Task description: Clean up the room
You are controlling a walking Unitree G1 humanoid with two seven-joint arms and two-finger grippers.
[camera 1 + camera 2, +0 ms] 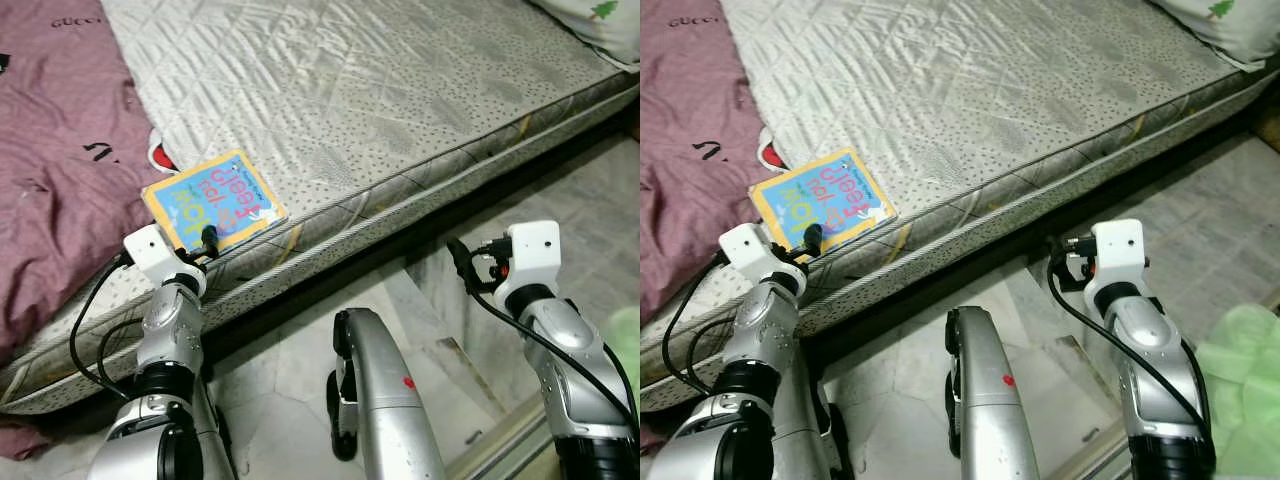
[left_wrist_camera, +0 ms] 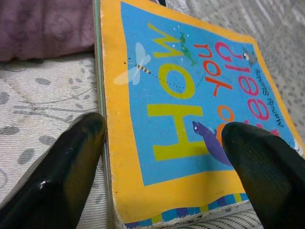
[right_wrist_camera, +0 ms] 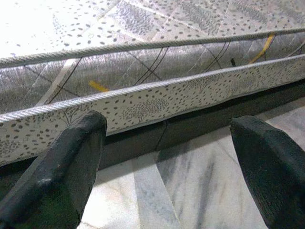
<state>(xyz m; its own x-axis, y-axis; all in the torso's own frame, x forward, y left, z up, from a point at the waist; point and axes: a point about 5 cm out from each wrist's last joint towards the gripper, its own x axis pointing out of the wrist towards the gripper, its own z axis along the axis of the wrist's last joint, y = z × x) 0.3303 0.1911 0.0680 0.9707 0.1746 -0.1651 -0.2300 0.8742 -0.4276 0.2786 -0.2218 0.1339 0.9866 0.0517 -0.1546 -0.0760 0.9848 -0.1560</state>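
Note:
A children's board book (image 1: 215, 201) with a yellow border and a blue cover lies flat near the front edge of the grey quilted mattress (image 1: 400, 90). My left gripper (image 2: 167, 157) is open at the book's near corner; one finger (image 2: 71, 162) rests on the mattress beside the book's edge, the other hovers over the cover (image 2: 190, 90). My right gripper (image 3: 167, 157) is open and empty, held over the marble floor (image 3: 190, 191) and facing the mattress side (image 3: 143, 95).
A purple blanket (image 1: 60, 170) covers the mattress's left part, right beside the book. A white pillow (image 1: 600, 25) lies at the far right corner. Something pale green (image 1: 1245, 370) sits on the floor at the right. A dark bed base (image 1: 420, 240) runs under the mattress.

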